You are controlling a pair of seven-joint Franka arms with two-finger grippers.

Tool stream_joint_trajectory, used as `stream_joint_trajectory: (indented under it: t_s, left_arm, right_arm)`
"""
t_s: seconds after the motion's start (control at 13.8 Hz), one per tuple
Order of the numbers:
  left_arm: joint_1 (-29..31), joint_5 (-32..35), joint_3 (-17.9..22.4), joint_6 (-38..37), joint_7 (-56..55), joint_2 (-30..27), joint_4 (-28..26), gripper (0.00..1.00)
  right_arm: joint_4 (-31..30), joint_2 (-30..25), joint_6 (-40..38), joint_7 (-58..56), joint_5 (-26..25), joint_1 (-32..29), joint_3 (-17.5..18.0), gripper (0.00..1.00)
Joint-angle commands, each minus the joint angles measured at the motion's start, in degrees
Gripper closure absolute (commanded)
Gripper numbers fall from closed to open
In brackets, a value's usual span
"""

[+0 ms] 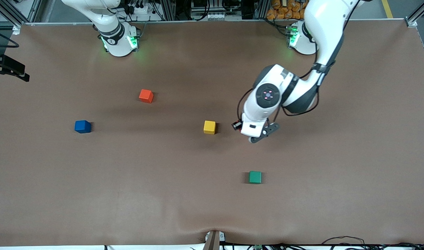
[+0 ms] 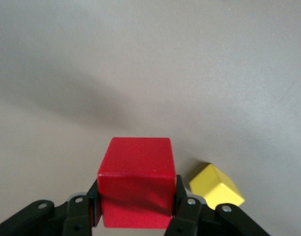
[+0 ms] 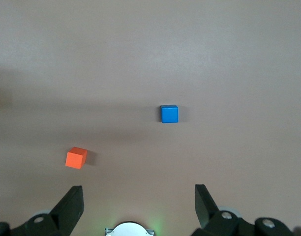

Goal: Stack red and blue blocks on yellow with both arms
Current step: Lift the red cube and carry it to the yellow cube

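Red cube held by left gripper, close to yellow cube

Left gripper (image 2: 135,214) pinches the red cube (image 2: 136,182) between its two fingers (image 2: 187,211); the cube fills the gap between them and sticks out past the fingertips. In the front view the left arm (image 1: 302,83) reaches down from its base and its wrist covers the gripper and most of the held cube. The gripper hangs over the brown table (image 1: 337,194), just beside the yellow cube (image 1: 209,127), toward the left arm's end of the table from it. In the left wrist view the yellow cube (image 2: 217,186) lies on the table close to the red one, apart from it and not under it.

The right gripper (image 3: 139,209) has its fingers spread wide and holds nothing. It is up high over the table, and the right arm waits there. Its wrist camera looks down on the blue cube (image 3: 169,113) and the orange cube (image 3: 76,158).

The blue cube (image 1: 82,126) sits toward the right arm's end of the table, well apart from the yellow cube. The orange cube (image 1: 146,96) lies farther from the front camera than both. The green cube (image 1: 255,177) lies nearer to the front camera than the yellow cube.
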Motion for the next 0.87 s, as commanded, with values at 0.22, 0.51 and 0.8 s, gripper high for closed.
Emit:
stream_joint_trajectory:
  t_s: [0.22,0.51,0.8]
  left_arm:
    - [-2.24,-1.10,0.33,-1.24,-13.00,3.39,4.32,1.00]
    - [-2.85,-3.12,0.33,-0.27,-15.65,3.92,4.41,1.00]
    - [-3.38,-5.49,0.42,1.58,-21.17,6.02,6.86,1.00]
  right_arm:
    - [0.79,0.07,-0.53,0.29,-0.34,-0.76,0.56,0.00]
    - [0.79,0.15,-0.53,0.38,-0.34,-0.76,0.56,0.00]
    - [0.88,0.68,-0.45,0.29,-0.34,-0.84,0.56,0.00]
